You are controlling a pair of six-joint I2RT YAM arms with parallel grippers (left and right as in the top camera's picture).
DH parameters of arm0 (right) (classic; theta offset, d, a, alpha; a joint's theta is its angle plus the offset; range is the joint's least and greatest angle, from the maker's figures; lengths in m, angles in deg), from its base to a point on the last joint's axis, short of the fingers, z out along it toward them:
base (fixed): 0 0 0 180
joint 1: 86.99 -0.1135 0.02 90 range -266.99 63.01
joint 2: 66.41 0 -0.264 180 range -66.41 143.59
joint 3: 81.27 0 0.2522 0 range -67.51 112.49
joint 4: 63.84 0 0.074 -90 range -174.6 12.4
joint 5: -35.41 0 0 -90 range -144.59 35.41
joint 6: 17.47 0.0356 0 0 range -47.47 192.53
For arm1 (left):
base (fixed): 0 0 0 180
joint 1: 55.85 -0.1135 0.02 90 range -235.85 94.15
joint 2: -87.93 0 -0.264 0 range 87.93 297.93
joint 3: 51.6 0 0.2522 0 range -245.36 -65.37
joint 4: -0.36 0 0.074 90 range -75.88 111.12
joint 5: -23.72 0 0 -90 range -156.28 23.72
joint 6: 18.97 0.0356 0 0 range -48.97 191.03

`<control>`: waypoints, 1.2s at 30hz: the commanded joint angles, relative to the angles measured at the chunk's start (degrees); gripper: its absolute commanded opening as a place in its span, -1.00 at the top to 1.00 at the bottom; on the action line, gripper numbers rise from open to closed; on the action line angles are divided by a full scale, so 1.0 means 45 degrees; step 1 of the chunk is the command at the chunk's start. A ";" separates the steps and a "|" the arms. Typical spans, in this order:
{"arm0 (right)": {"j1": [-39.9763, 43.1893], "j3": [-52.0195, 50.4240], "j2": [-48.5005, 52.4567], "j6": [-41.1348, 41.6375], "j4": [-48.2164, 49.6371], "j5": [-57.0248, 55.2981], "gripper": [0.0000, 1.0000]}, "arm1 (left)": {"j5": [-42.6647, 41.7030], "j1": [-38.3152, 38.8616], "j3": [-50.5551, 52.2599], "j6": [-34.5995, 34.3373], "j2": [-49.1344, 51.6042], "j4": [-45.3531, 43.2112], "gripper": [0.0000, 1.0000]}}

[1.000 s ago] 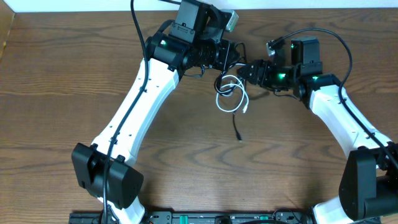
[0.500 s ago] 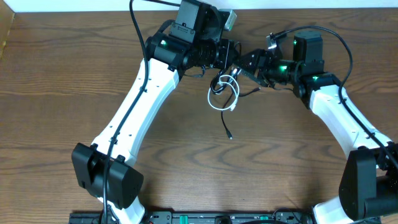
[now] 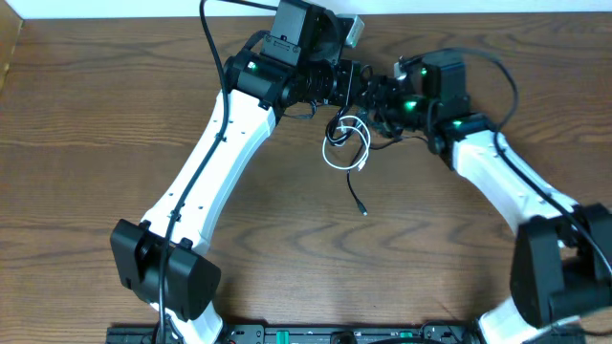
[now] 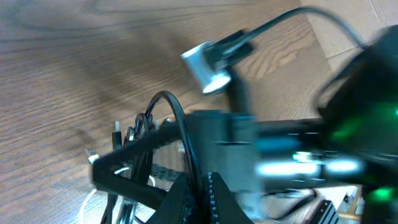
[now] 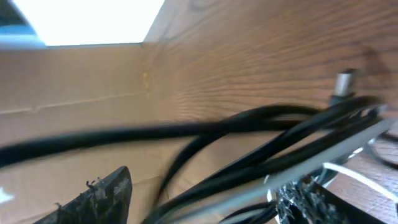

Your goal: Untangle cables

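Up at twelve o'clock above the wooden table (image 3: pixel 411 268), the white cord (image 3: pixel 337 153) is looped with the black cord (image 3: pixel 357 196), whose plug end trails toward six o'clock. The left gripper (image 3: pixel 356 88) is clamped tight on the black cord. The right gripper (image 3: pixel 381 98), close beside it, has its jaws apart and grips nothing. A cardboard panel (image 3: pixel 8 48) edges the table at ten o'clock.

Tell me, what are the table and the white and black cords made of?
The table looks like wood or a wood-look laminate: brown, with wavy grain lines and a dull sheen. The white cord seems coated in soft plastic or rubber; it looks smooth and bends into loose loops. The black cord looks much the same, ending in a small plug.
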 commanded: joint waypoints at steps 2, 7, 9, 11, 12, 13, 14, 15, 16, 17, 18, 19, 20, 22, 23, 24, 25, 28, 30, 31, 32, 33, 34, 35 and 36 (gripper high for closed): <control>-0.0243 0.0000 0.1239 0.0461 0.0005 -0.0549 0.00 | -0.0131 0.0039 -0.0102 -0.0160 -0.0287 -0.0199 0.86; -0.0141 0.0000 0.2268 -0.0461 -0.0661 -0.0544 0.77 | -0.0165 0.0000 -0.0102 -0.0160 -0.0724 -0.1069 0.85; -0.0063 0.0000 0.2482 -0.0976 -0.1030 -0.0549 0.85 | -0.0141 -0.0073 -0.0102 -0.0160 -0.1049 -0.1520 0.85; 0.0049 0.0000 0.2569 -0.1700 -0.1360 -0.0549 0.90 | -0.0058 -0.0228 -0.0102 -0.0160 -0.1404 -0.1914 0.85; 0.0102 0.0005 0.2579 -0.2025 -0.1627 -0.0636 0.90 | -0.0058 -0.0330 -0.0102 -0.0160 -0.1583 -0.2055 0.85; 0.0160 0.0005 0.2579 -0.2429 -0.2055 -0.0845 0.90 | -0.0063 -0.0500 -0.0102 -0.0160 -0.1826 -0.2210 0.85; 0.0189 0.0000 0.2574 -0.2618 -0.2278 -0.0947 0.90 | -0.0058 -0.0622 -0.0102 -0.0160 -0.2001 -0.2273 0.85; 0.0214 0.0000 0.2574 -0.2856 -0.2594 -0.1117 0.90 | -0.0063 -0.0777 -0.0102 -0.0160 -0.2200 -0.2322 0.85; 0.0228 0.0000 0.2579 -0.3036 -0.2973 -0.1418 0.89 | -0.0063 -0.0933 -0.0102 -0.0165 -0.2395 -0.2356 0.86; 0.0248 0.0000 0.2584 -0.3143 -0.3288 -0.1753 0.88 | -0.0063 -0.1127 -0.0102 -0.0165 -0.2628 -0.2351 0.85; 0.0267 0.0000 0.2584 -0.3313 -0.3585 -0.2079 0.87 | -0.0063 -0.1297 -0.0102 -0.0160 -0.2817 -0.2346 0.85; 0.0291 0.0000 0.2584 -0.3458 -0.3755 -0.2229 0.86 | -0.0063 -0.1496 -0.0102 -0.0160 -0.3021 -0.2317 0.85; 0.0340 0.0000 0.2584 -0.3657 -0.3900 -0.2322 0.86 | -0.0068 -0.1676 -0.0102 -0.0160 -0.3196 -0.2278 0.85; 0.0442 0.0000 0.2584 -0.4197 -0.4095 -0.2312 0.86 | -0.0068 -0.2016 -0.0102 -0.0160 -0.3487 -0.2040 0.85; 0.0466 0.0000 0.2579 -0.4396 -0.4177 -0.2312 0.86 | -0.0068 -0.2098 -0.0102 -0.0155 -0.3541 -0.1889 0.85; 0.0491 0.0005 0.2579 -0.4731 -0.4284 -0.2312 0.86 | -0.0068 -0.2152 -0.0102 -0.0155 -0.3546 -0.1642 0.84; 0.0491 0.0000 0.2579 -0.5017 -0.4371 -0.2317 0.85 | -0.0068 -0.2157 -0.0097 -0.0146 -0.3512 -0.1350 0.85; 0.0461 0.0005 0.2574 -0.5960 -0.4522 -0.2312 0.86 | -0.0078 -0.2021 -0.0097 0.0097 -0.3060 -0.0437 0.85; 0.0447 0.0005 0.2555 -0.6533 -0.4653 -0.2302 0.95 | -0.0078 -0.1889 -0.0097 0.0471 -0.2569 0.0136 0.83; 0.0447 0.0005 0.2526 -0.6810 -0.4799 -0.2302 0.97 | -0.0078 -0.1831 -0.0097 0.0529 -0.2254 0.0374 0.74; 0.0452 0.0005 0.2497 -0.7067 -0.4935 -0.2307 0.98 | -0.0117 -0.1797 -0.0097 0.0529 -0.1933 0.0544 0.69; 0.0452 0.0005 0.2438 -0.7567 -0.5173 -0.2307 0.97 | -0.0311 -0.1768 -0.0097 0.0529 -0.1559 0.0690 0.66; 0.0452 0.0005 0.2375 -0.7961 -0.5387 -0.2302 0.98 | -0.0573 -0.1768 -0.0097 0.0534 -0.1243 0.0758 0.57; 0.0452 0.0005 0.2244 -0.8786 -0.5746 -0.2307 0.98 | -0.1268 -0.1768 -0.0097 0.0695 -0.0665 0.0806 0.48; 0.0466 0.0005 0.2127 -0.9374 -0.5984 -0.2312 0.98 | -0.1792 -0.1768 -0.0097 0.0879 -0.0316 0.0806 0.38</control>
